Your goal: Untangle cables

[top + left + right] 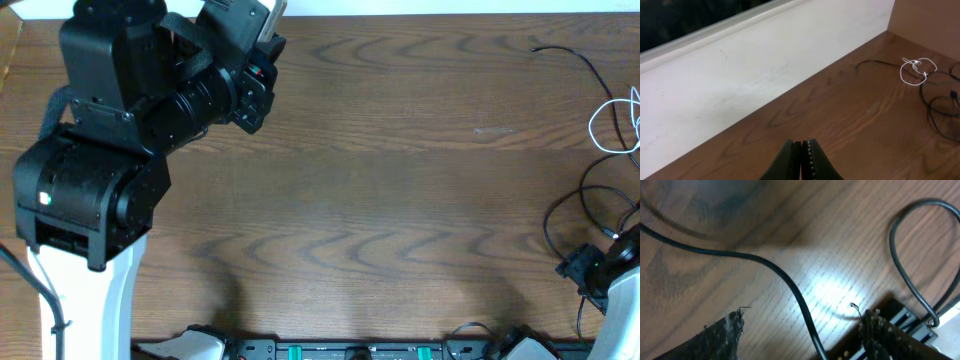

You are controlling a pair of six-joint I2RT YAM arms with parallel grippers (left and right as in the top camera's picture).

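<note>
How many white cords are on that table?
1. The white cord lies looped near the table's right edge, next to the black cords. That edge is cut off in the overhead view, so more could be hidden.

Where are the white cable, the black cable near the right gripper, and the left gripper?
white cable (901, 73), left wrist view, left side of its loop.
black cable (801, 305), right wrist view, its middle stretch.
left gripper (801, 145), left wrist view, between its shut fingertips.
</note>
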